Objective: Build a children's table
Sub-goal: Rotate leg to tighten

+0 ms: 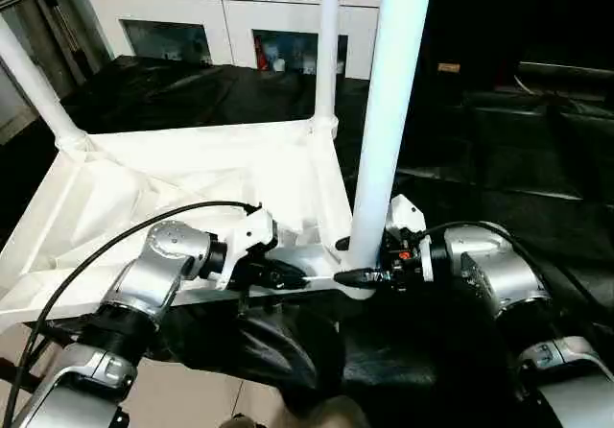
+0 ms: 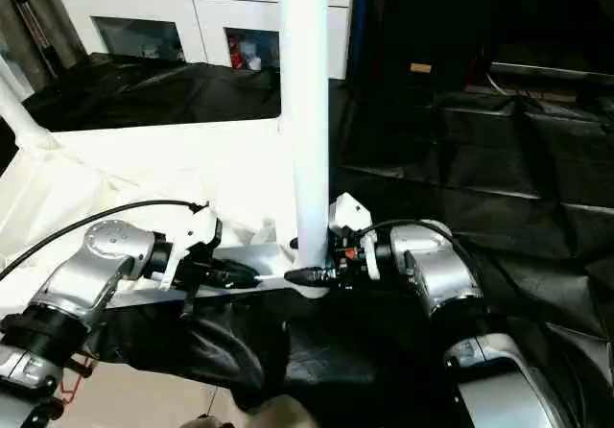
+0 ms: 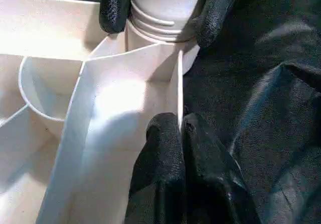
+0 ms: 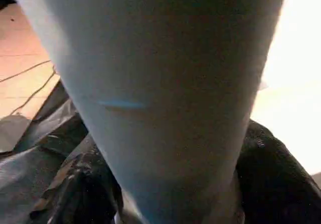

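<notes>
Left fingers (image 3: pixel 173 148) pinching tabletop (image 1: pixel 173 174) rib, right fingers (image 3: pixel 213 13) around upright leg (image 1: pixel 389 111)

Both head cams look forward and down over the forearms, set slightly apart side by side, so they share nearly everything: the upturned tabletop (image 1: pixel 192 198), the near leg (image 1: pixel 389 111) at about 1 o'clock, the cabinet (image 1: pixel 230 11) at 12. The left wrist cam sits super close, looking along its fingers (image 3: pixel 170 169) at a tabletop rib and that leg's threaded base. The right wrist cam is basically pressed against the same leg.
</notes>
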Motion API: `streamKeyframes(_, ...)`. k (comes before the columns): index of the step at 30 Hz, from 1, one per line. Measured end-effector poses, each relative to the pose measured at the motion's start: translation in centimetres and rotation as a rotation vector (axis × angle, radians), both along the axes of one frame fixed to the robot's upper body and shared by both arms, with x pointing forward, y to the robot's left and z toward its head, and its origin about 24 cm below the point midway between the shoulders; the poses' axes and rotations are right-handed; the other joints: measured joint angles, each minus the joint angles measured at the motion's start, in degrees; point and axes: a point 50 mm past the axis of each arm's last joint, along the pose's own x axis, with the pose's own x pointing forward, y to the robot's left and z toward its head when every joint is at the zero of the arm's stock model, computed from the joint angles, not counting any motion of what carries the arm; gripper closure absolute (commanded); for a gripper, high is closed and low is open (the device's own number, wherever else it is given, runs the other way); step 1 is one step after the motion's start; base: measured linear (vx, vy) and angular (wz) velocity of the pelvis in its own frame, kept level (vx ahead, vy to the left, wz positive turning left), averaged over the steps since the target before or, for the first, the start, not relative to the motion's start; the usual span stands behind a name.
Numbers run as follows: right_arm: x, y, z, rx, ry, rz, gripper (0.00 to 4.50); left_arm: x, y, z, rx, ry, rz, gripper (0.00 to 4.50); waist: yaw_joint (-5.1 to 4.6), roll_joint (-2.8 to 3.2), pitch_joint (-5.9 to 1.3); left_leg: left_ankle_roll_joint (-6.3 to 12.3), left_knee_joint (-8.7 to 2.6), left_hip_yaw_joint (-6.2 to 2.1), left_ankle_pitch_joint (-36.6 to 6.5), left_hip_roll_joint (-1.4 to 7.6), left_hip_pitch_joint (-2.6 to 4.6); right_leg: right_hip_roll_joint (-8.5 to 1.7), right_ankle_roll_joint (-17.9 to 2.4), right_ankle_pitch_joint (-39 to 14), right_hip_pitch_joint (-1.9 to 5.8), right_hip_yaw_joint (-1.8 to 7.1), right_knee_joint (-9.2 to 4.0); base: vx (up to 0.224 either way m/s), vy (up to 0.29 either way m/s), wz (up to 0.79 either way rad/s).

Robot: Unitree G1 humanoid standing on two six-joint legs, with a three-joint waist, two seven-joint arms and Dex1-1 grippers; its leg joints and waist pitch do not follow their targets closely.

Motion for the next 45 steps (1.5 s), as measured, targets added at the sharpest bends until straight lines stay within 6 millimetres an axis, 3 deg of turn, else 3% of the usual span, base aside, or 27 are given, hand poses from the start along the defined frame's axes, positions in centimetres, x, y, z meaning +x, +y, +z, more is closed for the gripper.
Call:
streamKeyframes(7,-0.3,0.3,-0.5,0.024,0.007,-0.047,1.86,-0.1,-0.4,-0.3,-0.012,-0.003,0.028,4.5,0.02,-0.06,0.01,0.0,0.02,0.0,0.0,0.0,0.05,-0.01,0.0,0.0,0.06,0.01,0.03,0.0,0.0,0.0)
streamKeyframes(10,0.5,0.7,-1.0,0.039,-0.014,-0.217,1.86,0.6,-0.7,-0.6,-0.019,-0.03,0.129,4.5,-0.23,-0.1,-0.01,0.0,0.09,0.0,0.0,-0.01,0.3,0.0,0.0,0.0,0.24,0.07,0.12,0.0,0.0,0.0)
streamKeyframes(15,2.4,1.5,-1.5,0.021,-0.042,-0.521,1.87,2.0,-2.0,-0.9,-0.004,-0.081,0.268,4.5,-1.47,-0.19,0.0,-0.01,-0.06,-0.08,0.0,-0.08,0.87,-0.01,0.3,-0.2,0.69,0.18,-0.04,0.0,0.0,0.0)
streamKeyframes(21,4.0,2.0,-1.7,0.021,-0.037,-0.873,1.87,3.3,-5.1,-1.2,-0.018,-0.102,0.436,4.5,-1.54,-0.1,-0.03,0.0,-0.07,-0.1,0.0,-0.15,1.01,-0.07,0.3,-0.2,0.94,0.3,-0.14,0.0,0.0,0.0)
streamKeyframes(24,4.3,2.0,-1.7,0.019,-0.049,-0.938,1.87,3.4,-5.9,-1.2,-0.023,-0.112,0.459,4.5,-1.63,-0.04,-0.08,0.0,-0.07,-0.1,0.0,-0.16,1.0,-0.08,0.3,-0.2,0.95,0.3,-0.16,0.0,0.0,0.0)
streamKeyframes(25,4.3,2.0,-1.7,0.024,-0.054,-0.942,1.87,3.4,-6.0,-1.1,-0.024,-0.113,0.459,4.5,-1.62,-0.01,-0.09,0.0,-0.09,-0.1,0.0,-0.15,0.99,-0.08,0.3,-0.2,0.95,0.29,-0.16,0.0,0.0,0.0)
streamKeyframes(27,4.3,2.0,-1.7,0.043,-0.054,-0.951,1.17,3.4,-6.0,-1.1,-0.026,-0.114,0.458,4.5,-1.62,0.04,-0.13,0.0,-0.15,-0.09,0.0,-0.15,0.99,-0.07,0.3,-0.2,0.94,0.26,-0.15,0.0,0.0,0.0)
streamKeyframes(29,4.4,2.1,-1.7,0.062,-0.045,-0.956,1.17,3.4,-6.0,-1.1,-0.027,-0.116,0.457,4.5,-1.65,0.05,-0.13,0.0,-0.19,-0.07,0.0,-0.14,0.97,-0.06,0.1,-0.1,0.93,0.25,-0.15,0.0,0.0,0.0)
streamKeyframes(34,4.2,2.4,-1.4,0.092,-0.031,-0.871,0.66,3.3,-5.1,-0.8,-0.015,-0.127,0.42,4.5,-1.97,0.04,-0.1,0.0,-0.29,-0.08,0.0,-0.11,0.78,-0.03,0.1,-0.1,0.76,0.2,-0.15,0.0,0.0,0.0)
streamKeyframes(40,3.6,1.6,-0.9,0.073,-0.056,-0.648,0.66,2.7,-3.7,-0.5,-0.019,-0.126,0.334,4.5,-2.29,0.04,-0.05,-0.01,-0.49,-0.01,0.0,-0.06,0.41,0.01,0.1,-0.1,0.43,0.08,-0.19,0.0,0.0,0.0)
streamKeyframes(45,2.6,0.6,-0.4,0.073,-0.052,-0.426,0.66,2.0,-2.9,-0.2,-0.03,-0.11,0.221,4.5,-1.22,0.06,-0.03,0.07,-0.38,0.04,0.1,-0.02,0.1,0.0,0.1,-0.2,0.07,-0.02,-0.12,0.0,0.0,0.0)
